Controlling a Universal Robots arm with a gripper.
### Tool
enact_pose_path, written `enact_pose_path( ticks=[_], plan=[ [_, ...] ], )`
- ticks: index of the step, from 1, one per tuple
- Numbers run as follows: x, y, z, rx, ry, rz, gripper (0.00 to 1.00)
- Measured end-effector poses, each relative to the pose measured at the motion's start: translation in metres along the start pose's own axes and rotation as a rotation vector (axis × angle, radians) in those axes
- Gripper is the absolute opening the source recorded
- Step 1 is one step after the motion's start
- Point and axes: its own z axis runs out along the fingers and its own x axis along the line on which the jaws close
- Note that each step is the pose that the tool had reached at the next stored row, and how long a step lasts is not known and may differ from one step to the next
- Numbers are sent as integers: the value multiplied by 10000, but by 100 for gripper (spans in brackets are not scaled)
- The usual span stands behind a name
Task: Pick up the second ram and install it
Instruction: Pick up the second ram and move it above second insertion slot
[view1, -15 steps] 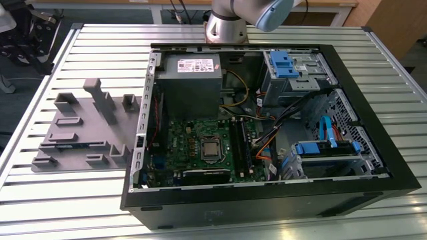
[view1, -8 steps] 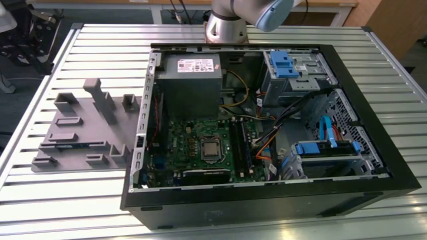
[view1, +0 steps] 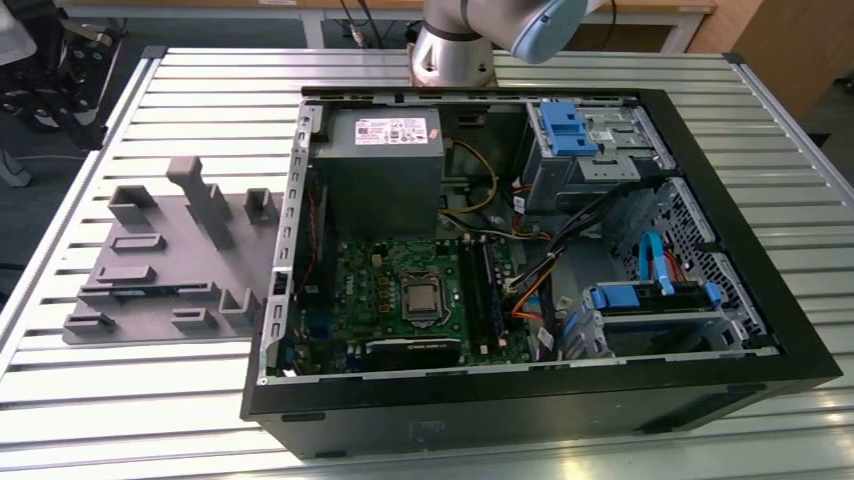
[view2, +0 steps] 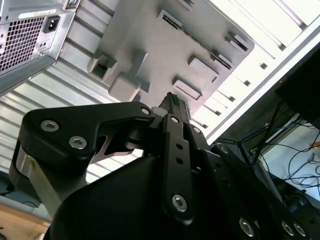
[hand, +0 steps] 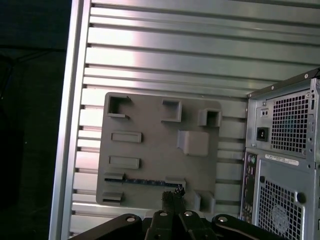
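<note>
At 9 o'clock from the case in the exterior view, the ram sits slotted in the grey tray; your gripper hangs above it, fingers pinched shut on nothing, so descending like that risks jamming them onto its top edge.

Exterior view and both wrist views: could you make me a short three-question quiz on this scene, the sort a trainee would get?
1. True or false: the long blue circuit-board stick lies in the grey moulded tray, outside the black open computer case.
2. In the first wrist view, the black gripper holds: A) the stick, B) a cable, C) nothing.
3. Fill in: on the ribbed metal table, the tray sits at the exterior view's ____ of the case.
Key: 1 true; 2 C; 3 left.
</note>
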Motion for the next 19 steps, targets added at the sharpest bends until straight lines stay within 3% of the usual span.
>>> enact_pose_path(
  ticks=[6,13,19],
  plan=[
    [3,0,1,-8,20,-411,11],
    [5,0,4,-34,66,-1490,11],
    [8,0,6,-49,92,-2091,11]
  ],
)
